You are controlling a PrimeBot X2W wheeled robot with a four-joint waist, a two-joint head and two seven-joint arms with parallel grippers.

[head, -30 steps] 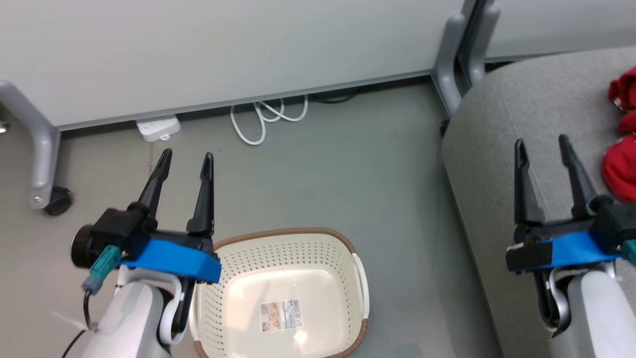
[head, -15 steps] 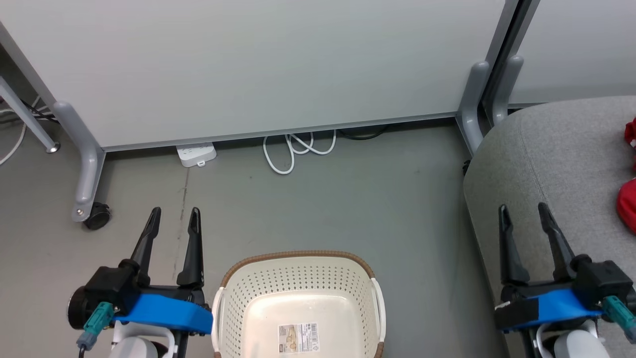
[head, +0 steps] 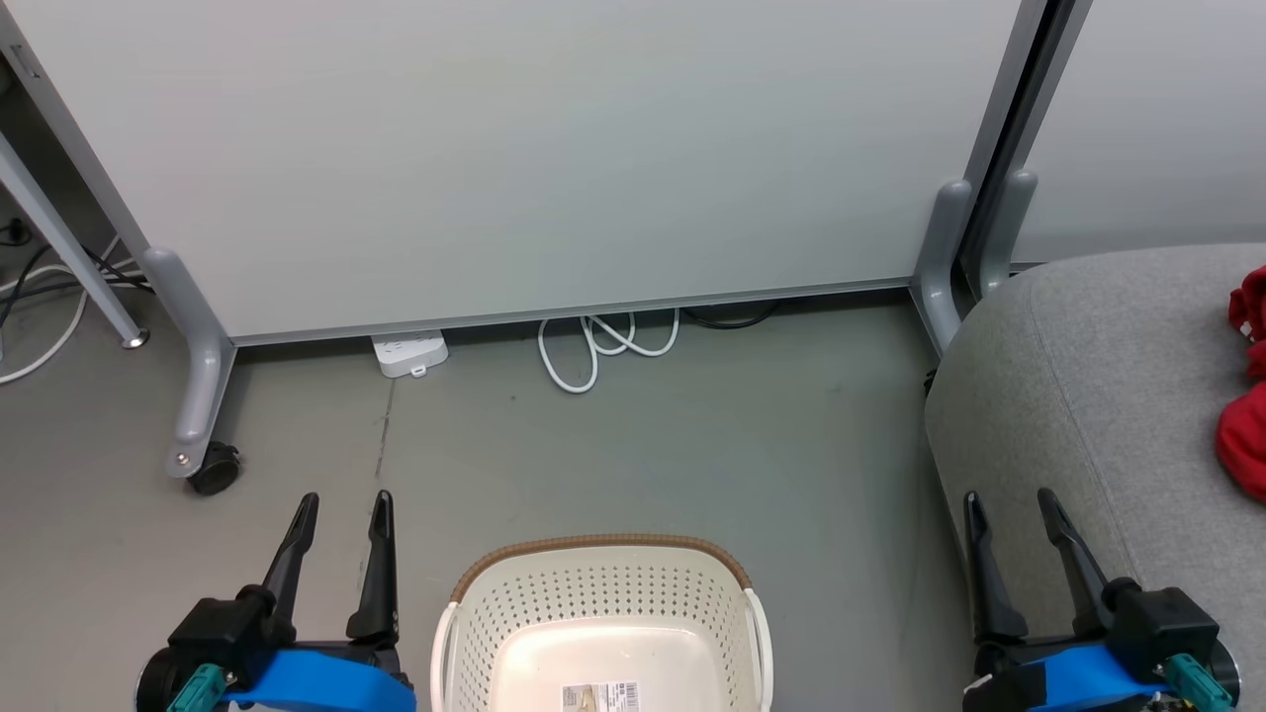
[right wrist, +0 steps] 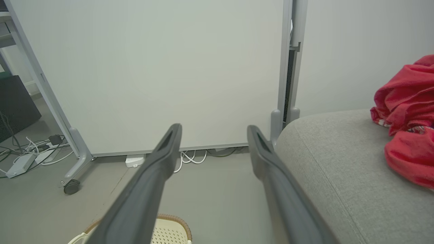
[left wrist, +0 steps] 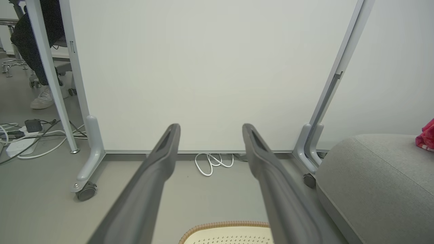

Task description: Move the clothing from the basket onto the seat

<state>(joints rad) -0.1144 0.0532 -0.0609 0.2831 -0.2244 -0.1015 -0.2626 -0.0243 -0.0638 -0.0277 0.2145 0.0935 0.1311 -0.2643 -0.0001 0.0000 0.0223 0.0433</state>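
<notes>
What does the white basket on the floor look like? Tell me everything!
The basket is rectangular with rounded corners, cream-white plastic, with little holes in its sides, a brown woven-look rim and a white handle at each side. It stands upright on the grey floor, between the left gripper and the right gripper. The part in view is empty but for a sticker on its bottom.

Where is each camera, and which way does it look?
Head view: on the head, looking down at basket and floor; left gripper and right gripper show.
Left wrist view: left wrist, facing the partition between its own fingers.
Right wrist view: right wrist, facing partition and seat past its fingers.
Shared: all show the basket.
</notes>
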